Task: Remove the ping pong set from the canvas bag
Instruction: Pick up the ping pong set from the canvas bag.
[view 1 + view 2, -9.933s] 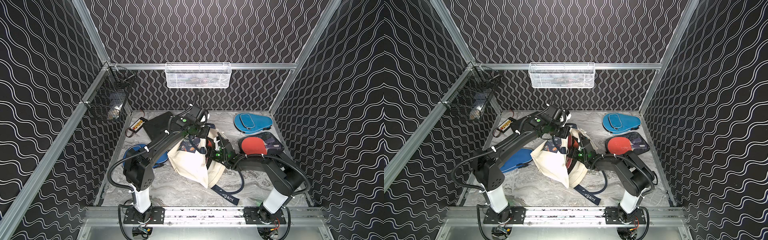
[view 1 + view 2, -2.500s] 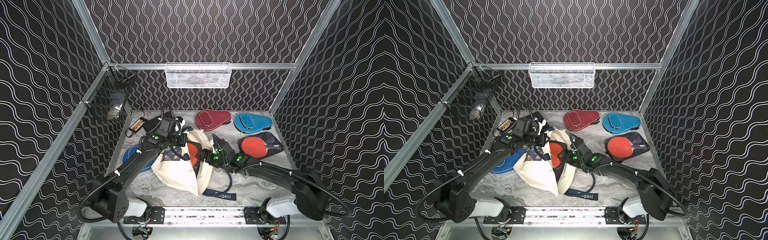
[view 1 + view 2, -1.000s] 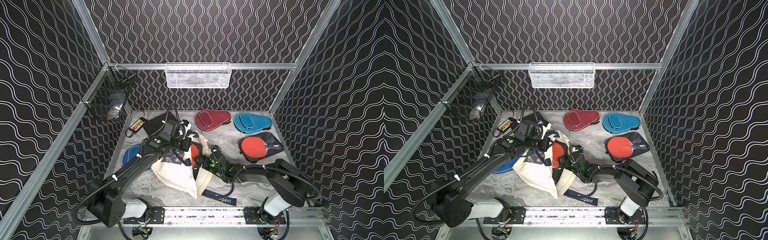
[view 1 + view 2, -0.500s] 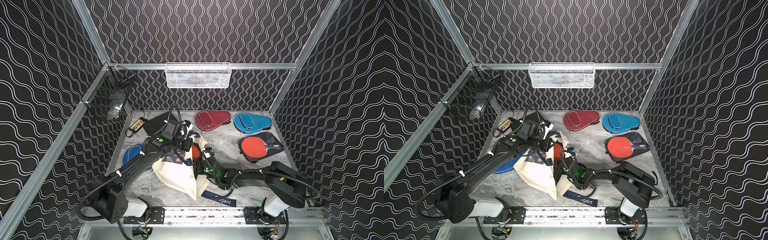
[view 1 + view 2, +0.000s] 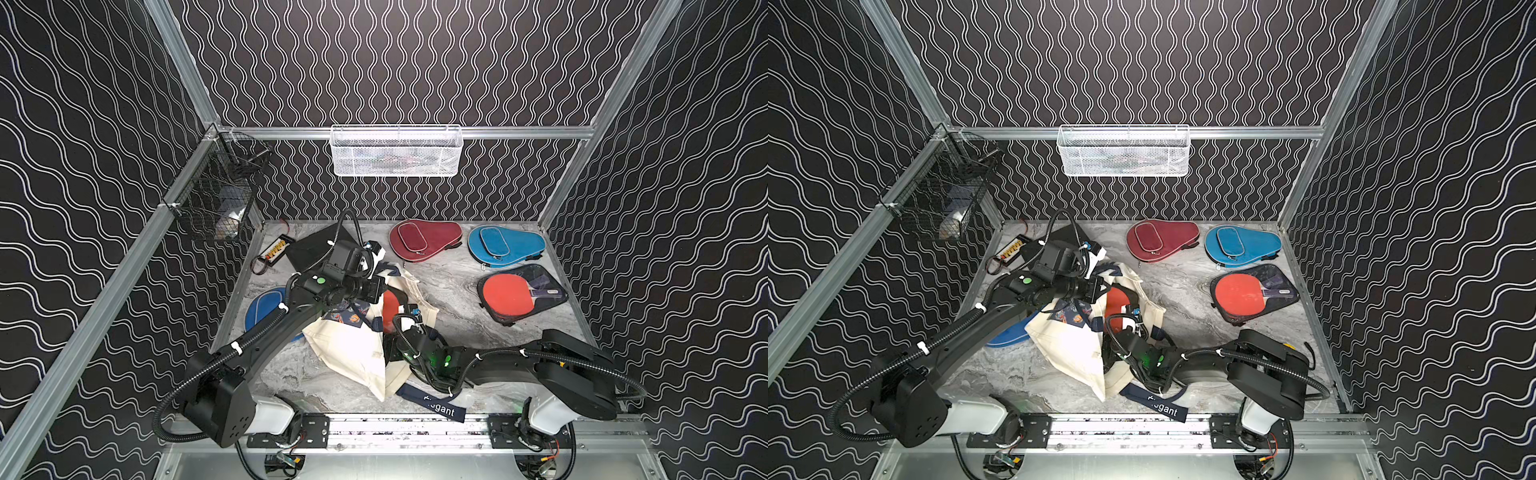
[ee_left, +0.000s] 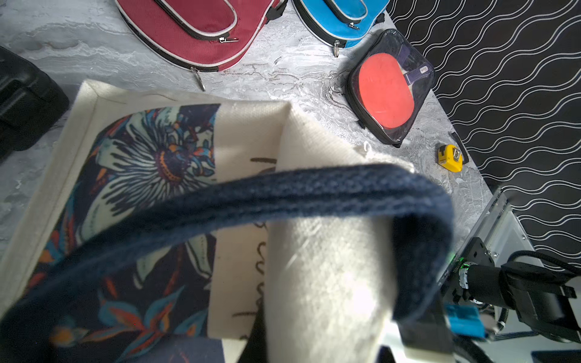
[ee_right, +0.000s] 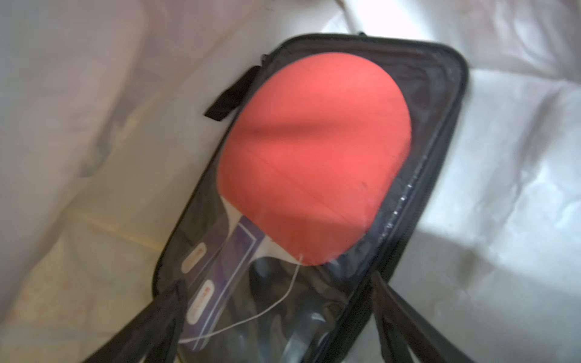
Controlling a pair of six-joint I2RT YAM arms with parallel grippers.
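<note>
The cream canvas bag [image 5: 349, 349] [image 5: 1067, 345], with a floral patch and navy straps, lies mid-table with its mouth facing right. My left gripper [image 5: 380, 291] [image 5: 1100, 289] is shut on the bag's upper rim and holds it raised. In the left wrist view the canvas [image 6: 245, 132] and a navy strap [image 6: 283, 195] hide the jaws. A ping pong set [image 5: 390, 307] [image 7: 314, 157], a red paddle in a clear black-rimmed case, sits inside the bag. My right gripper [image 5: 390, 345] [image 7: 283, 330] reaches into the mouth, open, with its fingers either side of the case's near end.
A maroon case [image 5: 424, 241], a blue case [image 5: 505, 245] and a clear case with a red paddle [image 5: 519, 297] lie at the back right. Another blue case [image 5: 262, 307] lies under my left arm. A yellow tape measure [image 6: 449, 157] sits near the right wall.
My right gripper has pushed leftward, deeper into the bag's mouth, and its jaws have spread a little wider. My left gripper keeps the rim lifted, hardly moving.
</note>
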